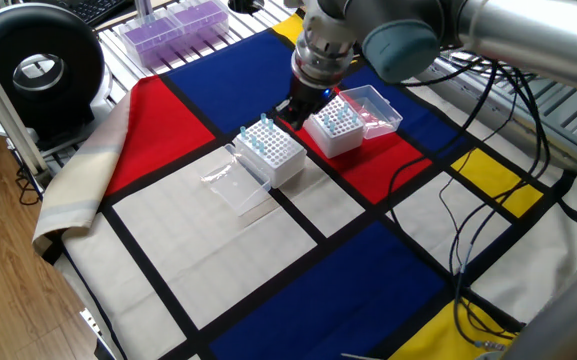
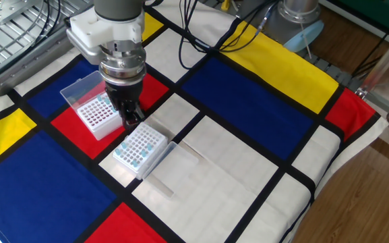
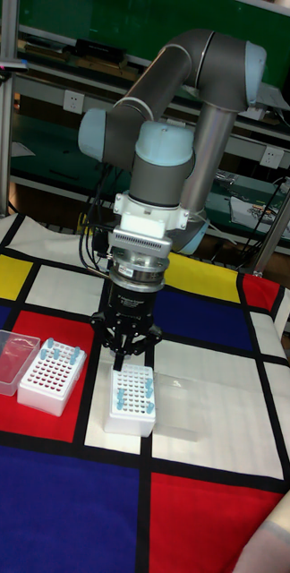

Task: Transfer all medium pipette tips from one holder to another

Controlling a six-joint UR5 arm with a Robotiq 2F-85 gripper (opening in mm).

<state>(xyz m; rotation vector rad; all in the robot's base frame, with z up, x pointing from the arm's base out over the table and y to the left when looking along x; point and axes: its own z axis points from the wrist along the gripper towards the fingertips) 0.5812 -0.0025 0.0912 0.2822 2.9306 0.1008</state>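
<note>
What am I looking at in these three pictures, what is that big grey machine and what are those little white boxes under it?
It is one robot arm with a two-fingered gripper, seen by three fixed cameras: two from opposite sides of the table, one upright from the front. On the colourful cloth stand two white rack boxes. Both hold a few blue-topped pipette tips; each sits beside its clear lid. The fingers hang between the two boxes; whether they hold a tip is too small to tell.
</note>
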